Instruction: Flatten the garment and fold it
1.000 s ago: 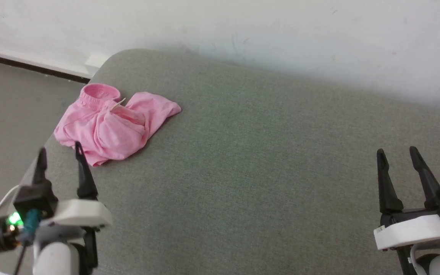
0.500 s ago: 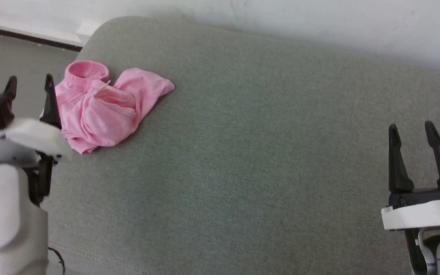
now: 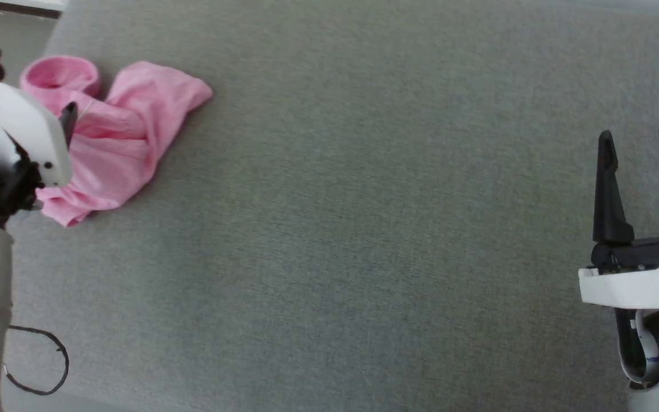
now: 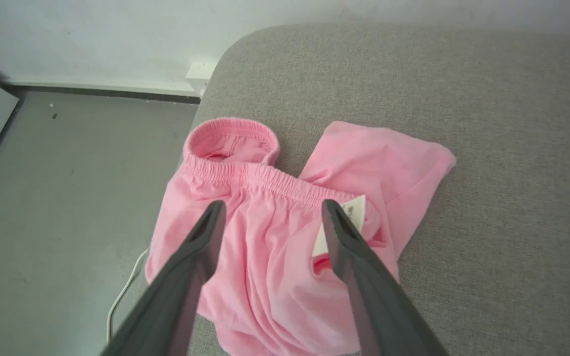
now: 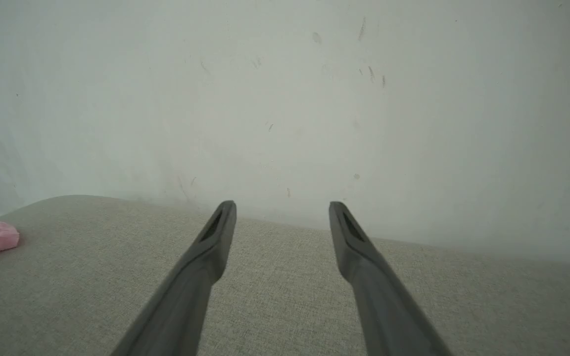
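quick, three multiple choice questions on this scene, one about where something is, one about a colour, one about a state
1. In the head view, where on the grey cushion does the garment lie?
A) the middle
B) near the far left corner
C) the right end

2. The garment's label is:
A) black
B) blue
C) white

3. The left hand is:
A) shut on the garment
B) shut on nothing
C) open

Answers:
1 B: it lies by the cushion's left edge.
2 C: the left wrist view shows a white tag.
3 C: its two fingers stand wide apart over the pink cloth.
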### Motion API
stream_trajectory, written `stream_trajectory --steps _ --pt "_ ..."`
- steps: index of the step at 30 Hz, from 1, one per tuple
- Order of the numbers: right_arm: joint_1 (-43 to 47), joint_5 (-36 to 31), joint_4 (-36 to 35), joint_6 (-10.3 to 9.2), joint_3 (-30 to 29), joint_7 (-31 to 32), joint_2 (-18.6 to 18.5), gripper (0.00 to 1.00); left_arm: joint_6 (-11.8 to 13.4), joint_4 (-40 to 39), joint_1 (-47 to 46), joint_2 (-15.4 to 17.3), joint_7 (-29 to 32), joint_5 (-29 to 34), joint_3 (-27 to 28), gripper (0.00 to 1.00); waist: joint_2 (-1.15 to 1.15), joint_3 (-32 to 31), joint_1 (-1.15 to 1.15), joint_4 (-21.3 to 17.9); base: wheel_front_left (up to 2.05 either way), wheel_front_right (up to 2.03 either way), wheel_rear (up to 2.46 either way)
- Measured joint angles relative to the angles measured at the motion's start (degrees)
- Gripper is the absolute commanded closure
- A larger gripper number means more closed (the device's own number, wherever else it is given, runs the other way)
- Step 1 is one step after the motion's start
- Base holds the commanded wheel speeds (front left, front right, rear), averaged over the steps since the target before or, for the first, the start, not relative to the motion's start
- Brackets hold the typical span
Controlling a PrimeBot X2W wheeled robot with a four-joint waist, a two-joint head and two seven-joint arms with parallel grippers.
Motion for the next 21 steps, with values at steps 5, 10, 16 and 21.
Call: stream_trajectory --steps 5,10,16,21 --pt "-1.3 0.0 -0.8 0.0 -0.4 -0.6 0.0 0.0 -0.4 4.4 -2.6 2.6 9.6 -5.3 -3.3 0.0 0.0 3.1 0.0 -2.2 0.0 0.0 0.0" --pt "-2.2 0.1 -1.1 0.0 -0.6 -1.1 0.0 0.0 -0.5 8.1 -2.9 4.1 15.9 -9.2 -6.8 0.0 0.0 6.1 0.0 -3.9 0.0 0.0 0.0" --pt "-3.1 0.0 -1.3 0.0 -0.7 -1.8 0.0 0.0 -0.9 9.5 -5.3 7.0 17.2 -13.2 -10.0 0.15 0.0 8.7 -0.01 -4.9 0.0 0.0 0.0" --pt "-3.0 0.0 -1.3 0.0 -0.7 -2.0 0.0 0.0 -1.0 9.0 -5.9 8.3 14.3 -12.4 -14.9 1.0 0.0 7.9 0.0 -4.7 0.0 0.0 0.0"
